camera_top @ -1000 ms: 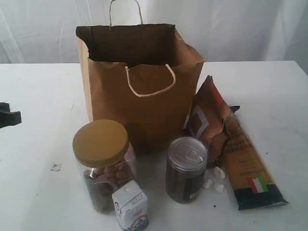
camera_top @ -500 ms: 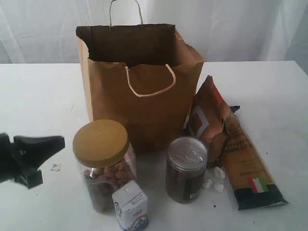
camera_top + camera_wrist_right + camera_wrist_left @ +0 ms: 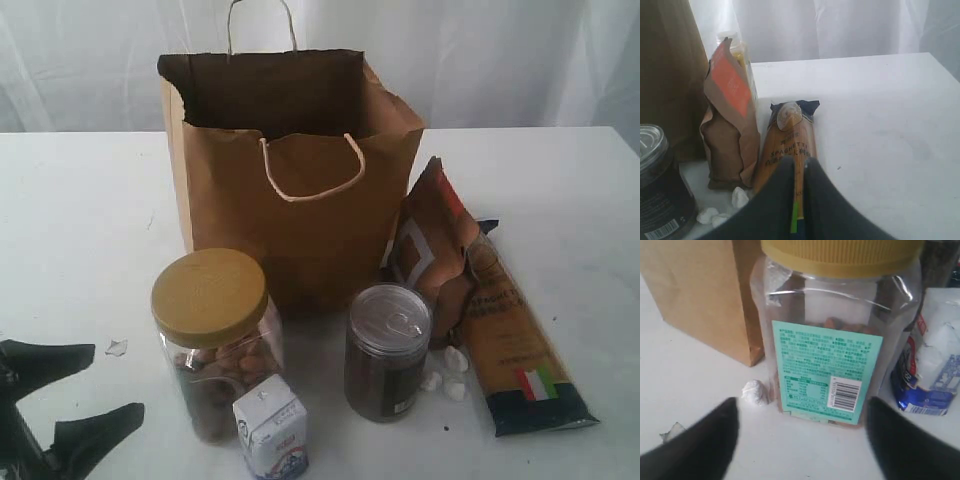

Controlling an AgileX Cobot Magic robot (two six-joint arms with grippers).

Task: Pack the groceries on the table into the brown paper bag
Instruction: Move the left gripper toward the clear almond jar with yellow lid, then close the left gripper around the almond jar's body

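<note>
The left hand point(image 3: 118, 379) sits low over the table point(image 3: 80, 220) with its fingers spread wide and nothing between them. Straight ahead of it, centred on the gap between the fingers, stands the jar with the yellow lid point(image 3: 215, 340). It is upright, with its green label facing the hand point(image 3: 802, 405). The fingertips are just short of the jar point(image 3: 830, 365) and do not touch it. The small carton point(image 3: 272, 428) stands just beside the jar's base, a little farther from the hand than the jar is. The paper bag point(image 3: 290, 200) stands upright beyond the jar from this hand, with its mouth open. A small white lump point(image 3: 754, 392) and a torn scrap point(image 3: 671, 431) lie on the table near the fingers.

The right hand point(image 3: 799, 162) is out of the exterior view. Its own camera shows the fingers pressed together and gripping nothing. The pasta packet point(image 3: 787, 145) lies flat on the table directly ahead of its fingertips, stretching away from the hand. Beside the packet, toward the bag point(image 3: 670, 65), the pouch point(image 3: 730, 130) stands upright. The dark jar point(image 3: 660, 185) stands nearer the hand on that same side. A few white lumps point(image 3: 740, 197) lie between this jar and the pouch.

All six groceries are on the table, outside the bag.
</note>
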